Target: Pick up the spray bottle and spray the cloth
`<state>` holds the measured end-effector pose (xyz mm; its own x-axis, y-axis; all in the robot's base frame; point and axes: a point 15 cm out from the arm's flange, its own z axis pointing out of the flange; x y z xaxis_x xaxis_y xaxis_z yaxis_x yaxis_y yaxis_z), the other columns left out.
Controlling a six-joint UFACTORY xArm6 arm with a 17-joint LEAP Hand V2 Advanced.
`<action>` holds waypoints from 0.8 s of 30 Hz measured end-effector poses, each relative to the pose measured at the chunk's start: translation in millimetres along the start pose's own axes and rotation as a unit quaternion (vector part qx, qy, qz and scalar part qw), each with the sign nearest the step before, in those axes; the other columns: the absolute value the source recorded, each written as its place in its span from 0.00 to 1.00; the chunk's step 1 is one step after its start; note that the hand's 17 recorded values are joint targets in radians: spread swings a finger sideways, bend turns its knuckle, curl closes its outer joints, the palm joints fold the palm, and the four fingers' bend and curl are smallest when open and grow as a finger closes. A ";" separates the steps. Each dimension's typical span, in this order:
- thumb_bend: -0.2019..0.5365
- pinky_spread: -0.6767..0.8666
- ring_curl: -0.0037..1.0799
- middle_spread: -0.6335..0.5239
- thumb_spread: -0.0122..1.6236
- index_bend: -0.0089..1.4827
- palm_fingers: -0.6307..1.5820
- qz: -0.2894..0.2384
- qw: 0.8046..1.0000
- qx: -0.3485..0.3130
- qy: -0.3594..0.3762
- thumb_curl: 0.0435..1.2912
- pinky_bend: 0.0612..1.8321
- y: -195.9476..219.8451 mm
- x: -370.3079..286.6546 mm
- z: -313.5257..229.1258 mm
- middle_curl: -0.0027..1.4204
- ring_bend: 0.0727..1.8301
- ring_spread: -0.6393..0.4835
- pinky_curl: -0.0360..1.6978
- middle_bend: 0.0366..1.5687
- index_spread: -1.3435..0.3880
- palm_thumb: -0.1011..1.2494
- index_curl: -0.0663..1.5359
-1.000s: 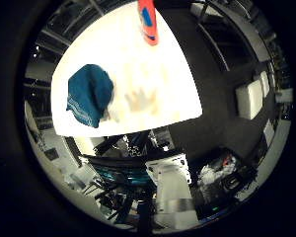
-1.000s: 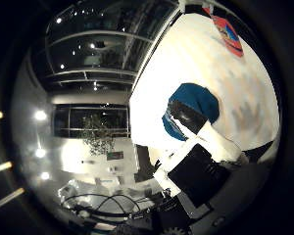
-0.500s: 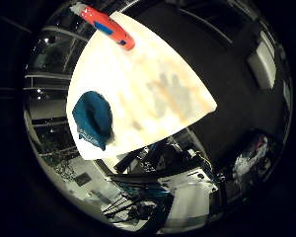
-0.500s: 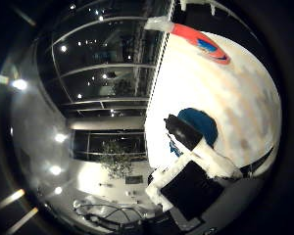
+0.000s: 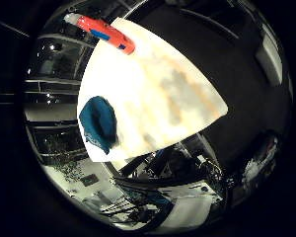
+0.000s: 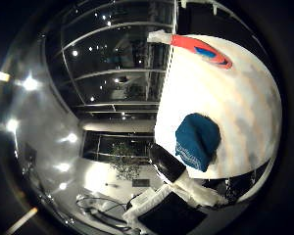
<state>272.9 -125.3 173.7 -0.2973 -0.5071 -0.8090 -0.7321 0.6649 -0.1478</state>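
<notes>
Red-orange plastic marks the spray bottle (image 5: 102,33), which stands upright at one edge of the pale table (image 5: 187,103), its whitish nozzle end at the top and a blue patch showing on its body. It looks small in both palm views, so it sits well away from the hand (image 6: 183,193), with nothing of the hand touching it. The cloth (image 6: 198,141), a crumpled teal-blue piece, rests on the same table near another edge, well apart from the bottle and with bare tabletop between them; in the thumb side view it lies closer to the hand's parts than the bottle does. The tabletop is a light, mottled cream surface with faint tan and grey blotches. Around it the room is dark, with a dark floor beside the table, rows of glass panes or railings that catch small ceiling lights, a brighter wall or floor area, and a leafy plant (image 6: 125,159) beyond the table. Of the hand, only a black-tipped finger with white segments and a dark block of its body show at the rim of the thumb side view, reaching out above the table edge near the cloth; it holds nothing, and from this much I cannot tell whether the fingers are spread or curled.
</notes>
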 end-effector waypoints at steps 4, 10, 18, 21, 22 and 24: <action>0.25 0.71 0.27 0.70 0.67 0.11 0.32 0.010 1.000 -0.003 -0.005 0.23 0.31 1.6 8.1 1.9 0.27 0.25 0.75 0.18 0.16 0.70 0.51 0.20; 0.25 0.71 0.27 0.70 0.67 0.11 0.32 0.018 1.000 0.011 -0.012 0.23 0.30 -3.6 18.0 -0.5 0.26 0.25 0.75 0.18 0.16 0.70 0.52 0.20; 0.24 0.70 0.27 0.70 0.67 0.11 0.33 0.018 0.999 0.027 -0.032 0.24 0.30 -14.7 20.5 3.9 0.26 0.25 0.75 0.18 0.16 0.70 0.51 0.20; 0.24 0.70 0.27 0.70 0.67 0.11 0.33 0.019 0.999 0.032 -0.039 0.24 0.30 -22.4 22.6 4.2 0.26 0.25 0.75 0.18 0.16 0.70 0.51 0.20; 0.24 0.70 0.27 0.70 0.67 0.11 0.32 0.020 0.998 0.032 -0.042 0.23 0.30 -25.1 23.3 4.9 0.26 0.25 0.75 0.18 0.16 0.70 0.51 0.21; 0.24 0.70 0.27 0.70 0.67 0.11 0.32 0.018 0.998 0.029 -0.048 0.23 0.30 -30.2 22.5 9.0 0.26 0.25 0.75 0.18 0.16 0.70 0.51 0.21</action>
<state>293.8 -151.9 154.9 -0.2609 -0.4285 -0.8650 -0.6844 0.7140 -0.1473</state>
